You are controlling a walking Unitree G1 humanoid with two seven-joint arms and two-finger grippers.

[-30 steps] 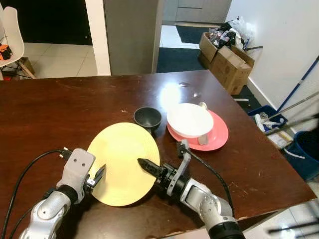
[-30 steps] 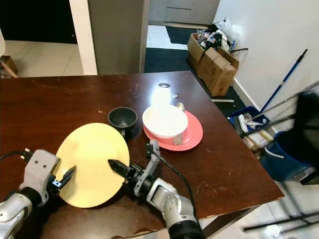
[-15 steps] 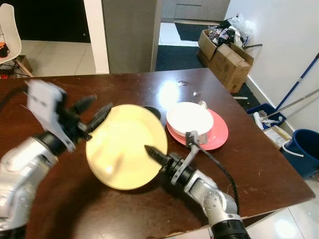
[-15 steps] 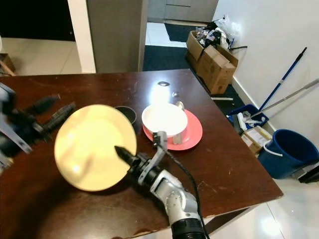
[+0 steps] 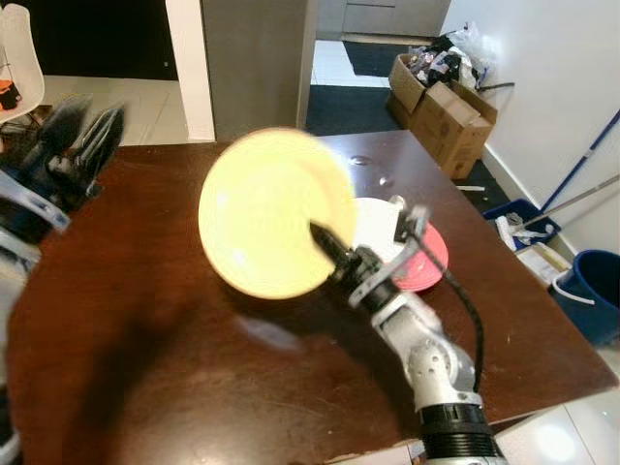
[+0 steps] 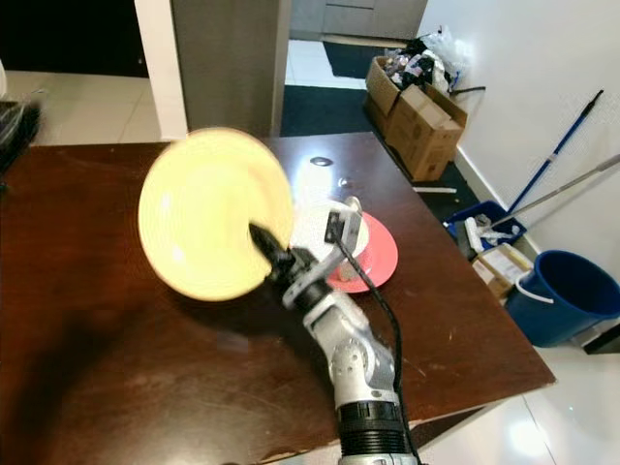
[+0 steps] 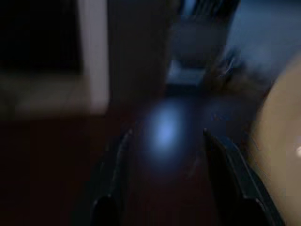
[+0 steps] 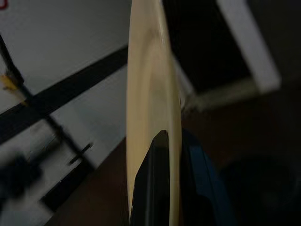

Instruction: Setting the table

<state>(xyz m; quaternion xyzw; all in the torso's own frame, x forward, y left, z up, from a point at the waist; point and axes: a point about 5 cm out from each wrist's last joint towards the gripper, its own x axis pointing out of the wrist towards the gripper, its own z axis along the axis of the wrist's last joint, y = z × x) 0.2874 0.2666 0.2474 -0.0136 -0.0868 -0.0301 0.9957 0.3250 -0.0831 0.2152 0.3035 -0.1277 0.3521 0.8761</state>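
The yellow plate (image 5: 274,213) is held up in the air above the dark table (image 5: 145,368), tilted nearly on edge, and it is pinched at its rim by the right gripper (image 5: 329,247). Just behind it, a white bowl (image 5: 380,221) is seen resting on a pink plate (image 5: 426,266). Farther left, the blurred left gripper (image 5: 82,136) is raised with fingers spread apart, nothing between them.

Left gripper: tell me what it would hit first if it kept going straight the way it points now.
Judging by the blurred left wrist view, the left gripper points along the brown table toward the grey pillar. Nothing lies between its open fingers; the yellow plate sits off to one side. Depth is unclear.
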